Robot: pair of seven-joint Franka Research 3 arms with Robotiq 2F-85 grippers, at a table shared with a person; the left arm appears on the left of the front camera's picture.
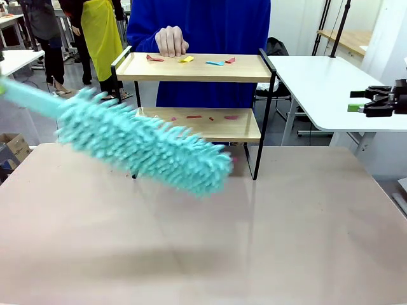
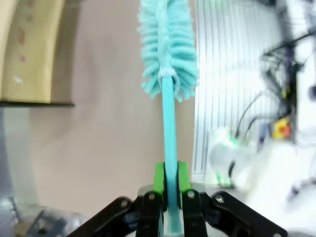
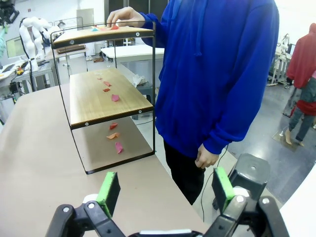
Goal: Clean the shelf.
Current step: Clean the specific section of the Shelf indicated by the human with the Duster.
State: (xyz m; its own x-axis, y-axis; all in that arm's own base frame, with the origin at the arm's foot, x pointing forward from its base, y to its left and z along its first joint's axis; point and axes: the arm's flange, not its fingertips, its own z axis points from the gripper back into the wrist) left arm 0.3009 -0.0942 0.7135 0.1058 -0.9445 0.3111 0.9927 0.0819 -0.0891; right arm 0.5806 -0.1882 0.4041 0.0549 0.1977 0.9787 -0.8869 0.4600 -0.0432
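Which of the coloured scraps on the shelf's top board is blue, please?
The third scrap from the left, lying between the yellow scrap and the rightmost red scrap.

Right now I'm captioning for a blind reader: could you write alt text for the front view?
A fluffy teal duster slants above the table in front of a two-tier shelf strewn with coloured scraps. A person in blue stands behind it, one hand resting on top.

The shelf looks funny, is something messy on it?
Yes. Small coloured scraps lie scattered on the shelf's top board, more lie on the lower board, and a few sit on the table under it. They look like litter, not things put there neatly. Nothing looks broken or tipped.
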